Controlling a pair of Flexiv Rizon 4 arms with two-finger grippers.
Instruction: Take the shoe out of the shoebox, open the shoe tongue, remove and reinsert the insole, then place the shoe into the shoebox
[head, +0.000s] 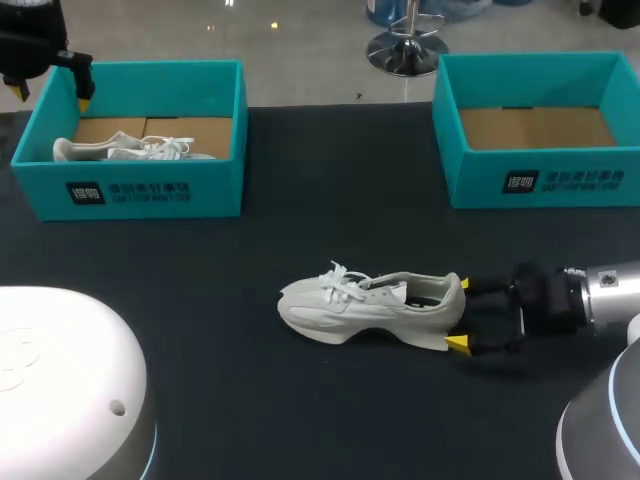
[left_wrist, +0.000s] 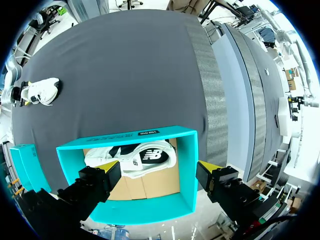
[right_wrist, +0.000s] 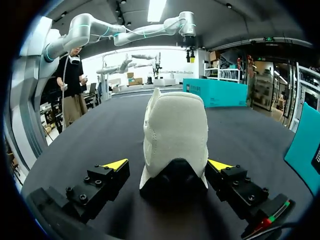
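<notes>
A white sneaker (head: 365, 305) stands upright in the middle of the dark table, toe pointing left. My right gripper (head: 460, 314) stands open at its heel, one yellow tip on each side. In the right wrist view the heel (right_wrist: 175, 135) sits between the fingers of my right gripper (right_wrist: 168, 165) with small gaps on both sides. A second white shoe (head: 130, 149) lies in the teal shoebox (head: 130, 190) at the back left. My left gripper (head: 50, 95) hangs open above that box's far left corner. From the left wrist, that gripper (left_wrist: 159, 167) is over the boxed shoe (left_wrist: 135, 157).
An empty teal shoebox (head: 540, 180) with a cardboard floor stands at the back right. Dark tabletop (head: 330, 200) stretches between the two boxes. White rounded arm housings fill the near left and near right corners of the head view.
</notes>
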